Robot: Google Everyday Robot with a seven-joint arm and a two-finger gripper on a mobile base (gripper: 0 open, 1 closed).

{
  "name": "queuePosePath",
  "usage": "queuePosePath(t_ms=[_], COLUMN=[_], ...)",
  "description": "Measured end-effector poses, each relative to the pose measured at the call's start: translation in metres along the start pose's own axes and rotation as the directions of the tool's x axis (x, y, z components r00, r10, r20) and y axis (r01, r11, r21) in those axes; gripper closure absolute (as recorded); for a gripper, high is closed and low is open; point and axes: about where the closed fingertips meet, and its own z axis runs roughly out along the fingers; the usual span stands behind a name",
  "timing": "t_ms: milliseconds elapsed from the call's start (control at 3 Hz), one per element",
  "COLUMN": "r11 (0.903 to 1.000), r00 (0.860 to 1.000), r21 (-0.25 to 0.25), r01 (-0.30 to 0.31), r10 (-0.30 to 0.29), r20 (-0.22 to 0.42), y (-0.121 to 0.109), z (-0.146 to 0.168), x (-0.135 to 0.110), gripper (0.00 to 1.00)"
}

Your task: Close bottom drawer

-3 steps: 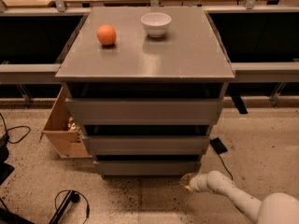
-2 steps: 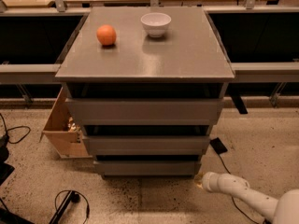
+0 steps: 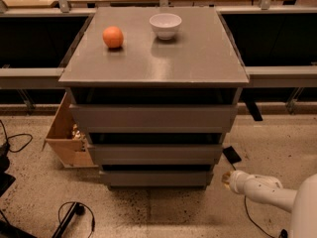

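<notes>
**Bottom drawer low under the desk front, gripper beside it**

The bottom drawer (image 3: 156,178) is the lowest and narrowest of the three grey fronts. It sits under the front edge of the desk (image 3: 198,58), just above the floor. Its plain front is directly below the middle drawer (image 3: 154,153), with a dark gap between them. The top drawer (image 3: 153,118) is the widest one.

The gripper (image 3: 228,178) is low near the floor, just beside the right end of the bottom drawer front and below the front right corner of the desk. Whether it is open or closed, I cannot tell. The white arm (image 3: 267,190) comes in from the lower right.

On the desk top, an orange (image 3: 113,36) lies near the far left corner. A white bowl (image 3: 165,25) stands near the middle of the far edge, apart from the orange. A wooden box (image 3: 64,133) stands on the floor at the left side of the desk.
</notes>
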Motion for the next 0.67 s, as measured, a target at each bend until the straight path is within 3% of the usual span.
queuePosePath(t_ms=[333,667], r11=[0.9998,0.9952], r00=[1.0,0.996], r21=[-0.013,-0.083], r01=[0.012,0.053], r10=[-0.012,-0.058], r20=[-0.006,-0.064], y=[0.002,0.018], z=[0.0,-0.031], x=[-0.001,0.009], gripper=[1.0,1.0])
